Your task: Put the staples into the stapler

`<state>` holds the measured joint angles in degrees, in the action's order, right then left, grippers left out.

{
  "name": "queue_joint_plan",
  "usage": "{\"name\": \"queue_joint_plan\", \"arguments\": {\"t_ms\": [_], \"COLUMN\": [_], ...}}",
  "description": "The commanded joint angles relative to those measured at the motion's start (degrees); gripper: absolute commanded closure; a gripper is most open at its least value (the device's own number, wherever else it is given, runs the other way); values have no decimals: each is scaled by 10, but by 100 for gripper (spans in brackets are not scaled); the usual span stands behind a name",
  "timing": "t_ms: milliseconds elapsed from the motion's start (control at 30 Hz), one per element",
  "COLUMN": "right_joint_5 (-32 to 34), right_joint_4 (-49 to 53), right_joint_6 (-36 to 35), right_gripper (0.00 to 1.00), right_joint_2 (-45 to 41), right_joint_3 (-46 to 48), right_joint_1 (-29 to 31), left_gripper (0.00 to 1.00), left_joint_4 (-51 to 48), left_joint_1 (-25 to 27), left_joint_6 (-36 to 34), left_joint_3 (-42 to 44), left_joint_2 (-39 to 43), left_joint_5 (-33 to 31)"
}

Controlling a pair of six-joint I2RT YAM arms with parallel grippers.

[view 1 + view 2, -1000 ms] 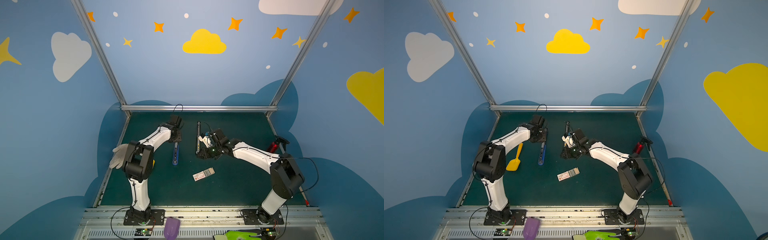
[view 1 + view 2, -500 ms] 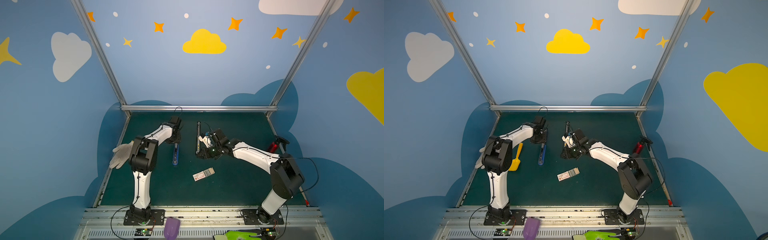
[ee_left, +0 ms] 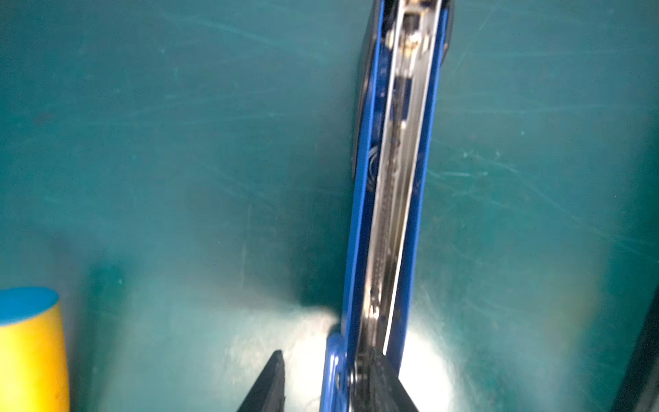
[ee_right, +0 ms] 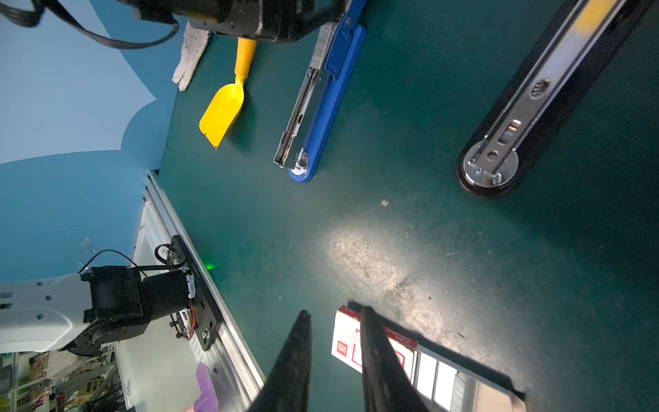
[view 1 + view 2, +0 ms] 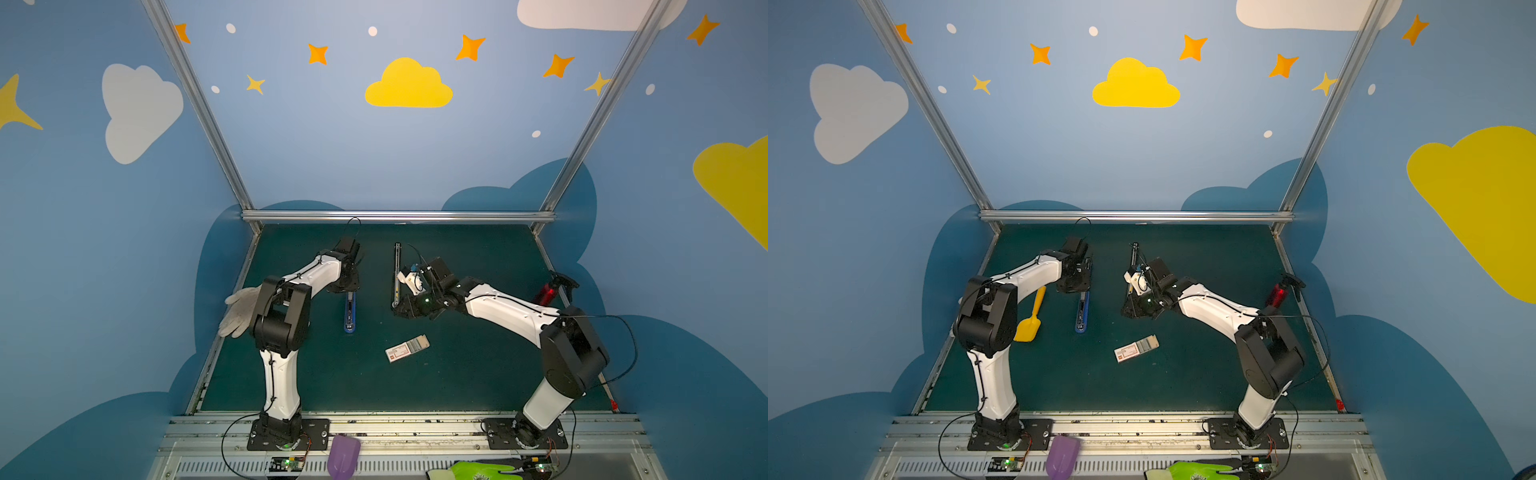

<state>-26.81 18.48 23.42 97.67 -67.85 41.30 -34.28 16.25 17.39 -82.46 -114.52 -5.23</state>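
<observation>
**STAPLER BRACED, STAPLES NOT YET PICKED**

The stapler (image 5: 350,309) lies opened flat on the worktop (image 5: 478,374) with its metal channel facing up. This is judged to allow a strip to be lowered in from above.

The left claw (image 3: 324,356) is set astride the stapler end farthest from the arm bases. Its fingers (image 3: 271,378) are spread. One overlaps the channel, and the other stands clear of the blue wall, with bare worktop visible between. No pinch is made. The placement is judged to be a brace against sliding during loading.

The staples (image 4: 437,378) are seen as grey rows in the drawer of the white box (image 5: 406,348). The drawer is slid partly out, presumably so that a strip can be reached. The box lies mid-worktop, well apart from the stapler and nearer the arm bases.

The right claw (image 4: 333,314) is aimed at the box. In both top views it is near the box but not on it. Its fingers are parted narrowly and nothing is held between them. The narrow gap is judged to suit a thin strip.

A black rail (image 5: 397,270) lies beside the right claw. Its role cannot be told.

Since the box is unheld, it may shift when a strip is pinched.
</observation>
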Motion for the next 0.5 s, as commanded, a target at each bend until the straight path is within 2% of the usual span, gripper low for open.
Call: {"name": "queue_joint_plan", "arguments": {"t_ms": [0,467], "right_joint_5": [2,-2], "right_joint_4": [-5,-9], "right_joint_6": [2,3], "right_gripper": [74,74], "right_joint_2": [-18,-15], "right_joint_3": [11,13], "right_joint_1": [-3,-3], "left_gripper": [61,63], "left_joint_4": [-3,-2], "left_joint_1": [0,8], "left_joint_6": [12,28], "left_joint_3": [18,62], "left_joint_2": [22,41], "left_joint_5": [-3,-16]}}
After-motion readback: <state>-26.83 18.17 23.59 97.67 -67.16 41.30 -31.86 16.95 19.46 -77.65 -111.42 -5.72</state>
